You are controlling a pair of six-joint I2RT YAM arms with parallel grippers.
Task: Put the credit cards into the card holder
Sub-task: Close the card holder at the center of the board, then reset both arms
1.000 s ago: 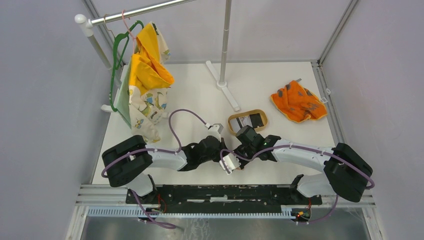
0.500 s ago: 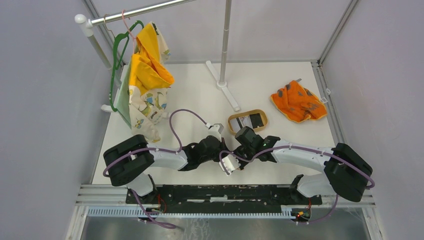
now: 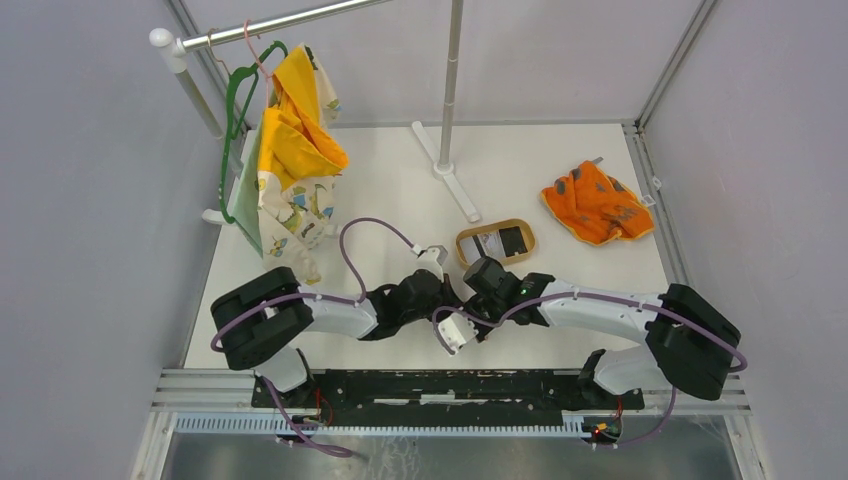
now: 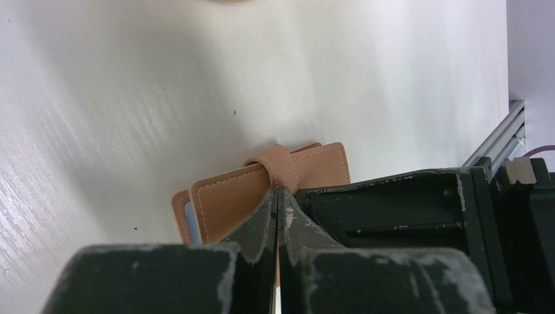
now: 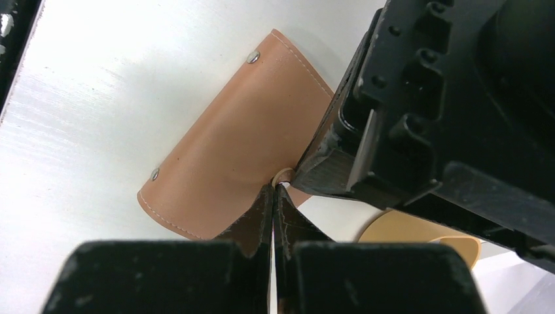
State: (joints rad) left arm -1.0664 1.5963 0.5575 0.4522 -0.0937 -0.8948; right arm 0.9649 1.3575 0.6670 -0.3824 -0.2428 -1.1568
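My left claw point(image 4: 277, 191) is pinched tight on the strap tab of the card holder point(image 4: 229, 196). It is a tan-brown stitched leather wallet lying folded on the white counter point(image 4: 131, 98), just on the near side of the oval wooden tray point(image 3: 460, 247), with a blue-grey sliver of lining at its edge. From the other side my right claw point(image 5: 273, 188) is clamped on the holder's edge, below its curved outer face with two small rivets.

Tan-brown card holder point(image 4: 229, 201) with pale stitching and blue-grey lining; orange cloth point(image 3: 597, 203) with grey patches; white table point(image 3: 380, 180).
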